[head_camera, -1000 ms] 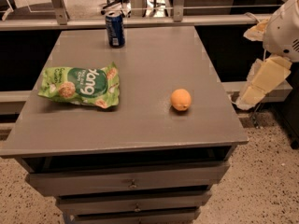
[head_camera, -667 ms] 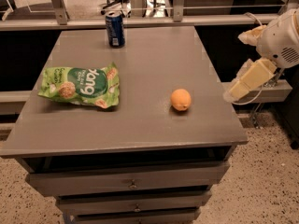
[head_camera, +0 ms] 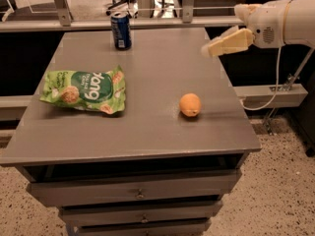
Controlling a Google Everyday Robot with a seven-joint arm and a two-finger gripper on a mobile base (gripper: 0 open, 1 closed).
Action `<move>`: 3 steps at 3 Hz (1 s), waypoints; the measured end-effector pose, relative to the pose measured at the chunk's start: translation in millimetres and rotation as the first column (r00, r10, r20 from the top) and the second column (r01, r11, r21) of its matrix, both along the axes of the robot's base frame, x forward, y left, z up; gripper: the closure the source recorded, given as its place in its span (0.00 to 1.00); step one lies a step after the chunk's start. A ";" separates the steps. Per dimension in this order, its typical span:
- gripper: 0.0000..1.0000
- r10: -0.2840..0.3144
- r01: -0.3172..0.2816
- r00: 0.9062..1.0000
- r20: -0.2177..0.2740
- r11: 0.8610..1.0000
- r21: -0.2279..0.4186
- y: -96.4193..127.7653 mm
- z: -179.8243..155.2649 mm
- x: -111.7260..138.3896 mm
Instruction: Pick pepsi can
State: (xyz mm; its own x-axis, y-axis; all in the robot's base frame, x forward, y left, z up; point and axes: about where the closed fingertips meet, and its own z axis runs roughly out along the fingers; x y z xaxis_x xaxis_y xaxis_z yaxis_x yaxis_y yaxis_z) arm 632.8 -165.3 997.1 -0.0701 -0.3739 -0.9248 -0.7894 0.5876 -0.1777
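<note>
You are in the approach step. The gripper (head_camera: 209, 48) hangs over the right edge of the table (head_camera: 162, 68), holding nothing; it is spread wide open. The pepsi can (head_camera: 121, 31) stands upright at the far edge, well apart from it. The next move likely calls for a reach left and farther back, level with the can's body.

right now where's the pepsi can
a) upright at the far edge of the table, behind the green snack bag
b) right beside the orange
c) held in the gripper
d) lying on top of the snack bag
A: the pepsi can stands upright at the table's far edge, beyond the green snack bag and well apart from the orange. The gripper hovers by the table's right edge, clear of the can.
</note>
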 end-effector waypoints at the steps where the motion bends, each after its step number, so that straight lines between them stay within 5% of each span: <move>1: 0.00 -0.009 0.008 1.000 0.011 1.000 0.023 2.0 4.2 6.3; 2: 0.00 -0.005 0.005 1.000 0.009 0.999 0.045 8.6 0.2 6.8; 3: 0.00 -0.044 0.040 0.998 0.040 0.994 0.100 34.8 -31.8 51.7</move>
State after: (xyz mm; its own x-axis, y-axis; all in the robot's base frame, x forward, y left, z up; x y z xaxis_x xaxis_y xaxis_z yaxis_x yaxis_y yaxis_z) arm 684.5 -130.6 965.3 -0.0438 -0.2778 -0.9597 -0.7569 0.6362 -0.1496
